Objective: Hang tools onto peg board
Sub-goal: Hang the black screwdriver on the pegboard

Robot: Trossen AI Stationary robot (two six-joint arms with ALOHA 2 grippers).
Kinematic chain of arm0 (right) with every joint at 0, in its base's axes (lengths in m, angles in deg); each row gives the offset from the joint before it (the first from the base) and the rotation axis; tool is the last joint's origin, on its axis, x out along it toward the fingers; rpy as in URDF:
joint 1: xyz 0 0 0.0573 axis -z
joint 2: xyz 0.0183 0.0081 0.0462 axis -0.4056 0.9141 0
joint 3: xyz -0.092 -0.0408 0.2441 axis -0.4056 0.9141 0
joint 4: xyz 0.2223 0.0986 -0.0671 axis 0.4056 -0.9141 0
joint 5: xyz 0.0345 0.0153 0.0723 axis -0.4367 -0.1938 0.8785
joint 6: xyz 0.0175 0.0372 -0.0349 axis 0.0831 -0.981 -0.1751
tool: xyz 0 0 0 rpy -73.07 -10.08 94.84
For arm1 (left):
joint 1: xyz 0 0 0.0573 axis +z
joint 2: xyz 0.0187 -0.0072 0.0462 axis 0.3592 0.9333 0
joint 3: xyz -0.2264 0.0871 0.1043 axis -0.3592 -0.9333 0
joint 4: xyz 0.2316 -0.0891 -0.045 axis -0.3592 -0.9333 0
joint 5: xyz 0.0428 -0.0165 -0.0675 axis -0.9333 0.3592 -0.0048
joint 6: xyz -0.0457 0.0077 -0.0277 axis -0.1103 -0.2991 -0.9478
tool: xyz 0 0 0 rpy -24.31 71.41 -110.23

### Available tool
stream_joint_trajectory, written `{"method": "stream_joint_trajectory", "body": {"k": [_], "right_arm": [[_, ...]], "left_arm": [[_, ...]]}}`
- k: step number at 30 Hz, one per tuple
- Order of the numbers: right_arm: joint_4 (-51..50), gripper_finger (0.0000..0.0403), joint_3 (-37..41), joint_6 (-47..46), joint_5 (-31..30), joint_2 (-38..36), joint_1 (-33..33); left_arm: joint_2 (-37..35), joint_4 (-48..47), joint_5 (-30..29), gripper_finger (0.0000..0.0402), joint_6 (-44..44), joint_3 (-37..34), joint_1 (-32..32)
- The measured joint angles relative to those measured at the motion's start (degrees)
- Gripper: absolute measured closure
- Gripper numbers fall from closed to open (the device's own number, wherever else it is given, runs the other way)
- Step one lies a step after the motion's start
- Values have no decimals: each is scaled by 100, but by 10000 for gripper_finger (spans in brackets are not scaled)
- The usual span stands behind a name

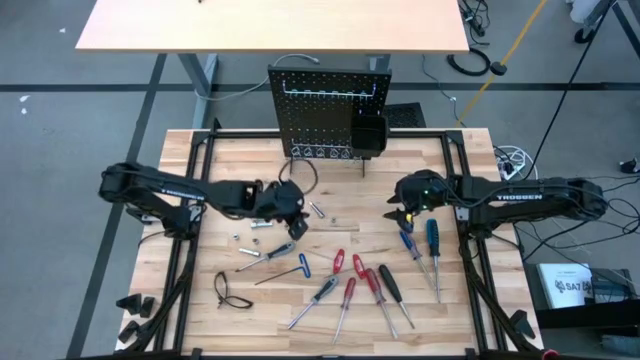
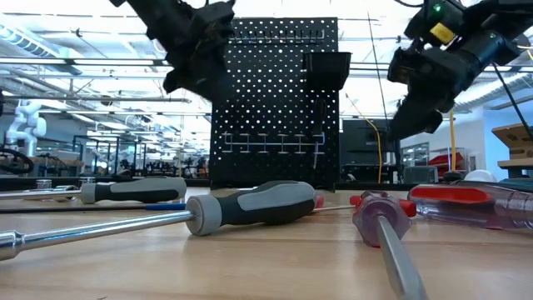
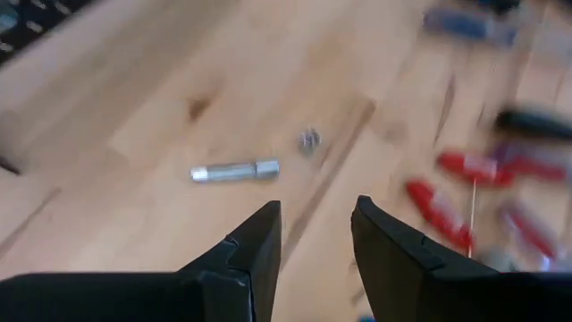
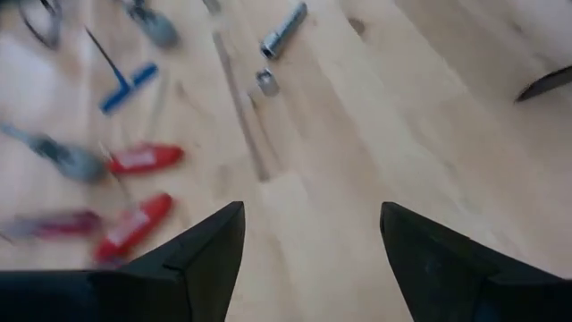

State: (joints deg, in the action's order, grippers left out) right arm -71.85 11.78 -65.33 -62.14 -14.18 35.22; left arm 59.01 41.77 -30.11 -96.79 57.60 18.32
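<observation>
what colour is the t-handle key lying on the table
Blue handle on a thin dark shaft; the T-handle key shows best in the right wrist view.

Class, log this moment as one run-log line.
left gripper: open, empty | right gripper: open, empty | tools: on table | peg board: no tools hung

The peg board (image 1: 325,110) was black, dotted with rows of small holes. On the pale wood table (image 1: 250,160) lay red-handled screwdrivers (image 1: 357,268), a blue T-handle key (image 1: 303,265) and black-handled screwdriver (image 1: 388,281).

Overhead, table-level, two wrist views above tabletop (image 1: 260,160).
</observation>
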Motion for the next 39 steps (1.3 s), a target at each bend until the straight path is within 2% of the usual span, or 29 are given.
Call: {"method": "stream_joint_trajectory", "body": {"k": [6, 14, 20, 24, 30, 34, 39], "right_arm": [[2, 151, -428, -1668, -347, 40, -667], [-827, 151, -1231, -3936, -1272, 596, -2114], [-871, 151, -1558, -5777, -1789, 1487, -3340], [-921, 151, -2040, -6228, -2011, 2093, -3783], [-1529, 151, -2720, -6300, -1974, 2894, -4000], [-1897, 151, -2868, -6564, -1559, 3145, -4130], [-2274, 151, -2906, -7088, -1532, 3182, -4453]], "left_arm": [[22, 689, 824, 263, 544, -611, -323], [-216, 1809, 974, 263, 703, -1684, -793], [-689, 1843, 1233, 263, 1178, -2025, -814], [-1024, 1609, 1271, 263, 1238, -2048, -821], [-1125, 1469, 1051, 263, 1282, -2052, -819], [-1127, 1709, 1038, 263, 990, -2052, -821], [-1125, 1960, 930, 263, 832, -2052, -819]]}}
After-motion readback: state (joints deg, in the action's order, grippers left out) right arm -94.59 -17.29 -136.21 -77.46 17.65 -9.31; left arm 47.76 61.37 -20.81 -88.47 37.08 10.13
